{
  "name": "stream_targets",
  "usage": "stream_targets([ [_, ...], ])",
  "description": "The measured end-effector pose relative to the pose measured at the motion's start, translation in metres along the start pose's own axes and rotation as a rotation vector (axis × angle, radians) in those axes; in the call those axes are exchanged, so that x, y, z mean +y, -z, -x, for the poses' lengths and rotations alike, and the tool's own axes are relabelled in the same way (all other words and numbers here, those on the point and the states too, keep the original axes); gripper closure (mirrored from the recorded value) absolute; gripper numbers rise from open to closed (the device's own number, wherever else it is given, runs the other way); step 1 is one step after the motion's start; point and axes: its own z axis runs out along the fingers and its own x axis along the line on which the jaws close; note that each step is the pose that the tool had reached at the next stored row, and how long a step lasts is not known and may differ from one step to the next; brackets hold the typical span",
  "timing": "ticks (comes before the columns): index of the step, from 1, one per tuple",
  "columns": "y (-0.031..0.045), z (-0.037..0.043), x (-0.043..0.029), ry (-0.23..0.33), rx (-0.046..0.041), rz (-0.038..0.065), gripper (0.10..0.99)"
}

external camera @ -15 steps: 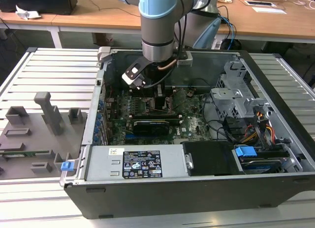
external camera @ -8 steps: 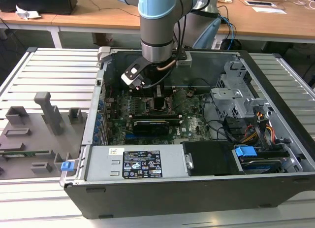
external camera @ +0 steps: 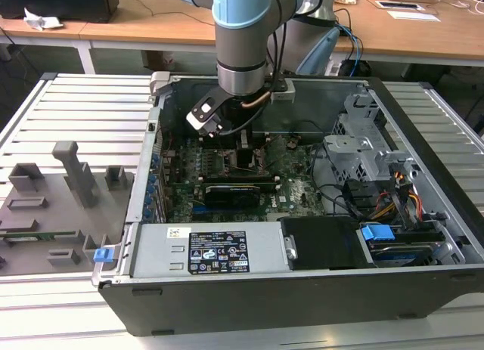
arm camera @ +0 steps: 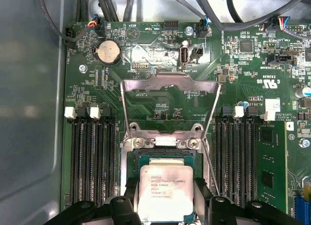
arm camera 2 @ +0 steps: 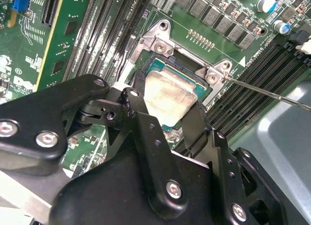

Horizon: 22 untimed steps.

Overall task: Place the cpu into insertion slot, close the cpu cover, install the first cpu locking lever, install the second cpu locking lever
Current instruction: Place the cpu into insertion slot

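Now: black end effector point(arm camera: 166, 187) clenched on square silvery cpu point(arm camera: 165, 198), at the dark, metal-rimmed insertion slot point(arm camera: 160, 151); thin silvery cpu cover point(arm camera: 170, 84) flipped open

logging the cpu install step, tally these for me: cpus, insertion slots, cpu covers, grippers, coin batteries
cpu: 1
insertion slot: 1
cpu cover: 1
gripper: 1
coin battery: 1
total: 5
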Motion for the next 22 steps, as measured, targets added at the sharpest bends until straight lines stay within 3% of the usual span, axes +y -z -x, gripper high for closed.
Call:
stream_targets([
  [22, -0.0031, 0.0, 0.001, 0.007, 0.0, 0.0, 0.549],
])
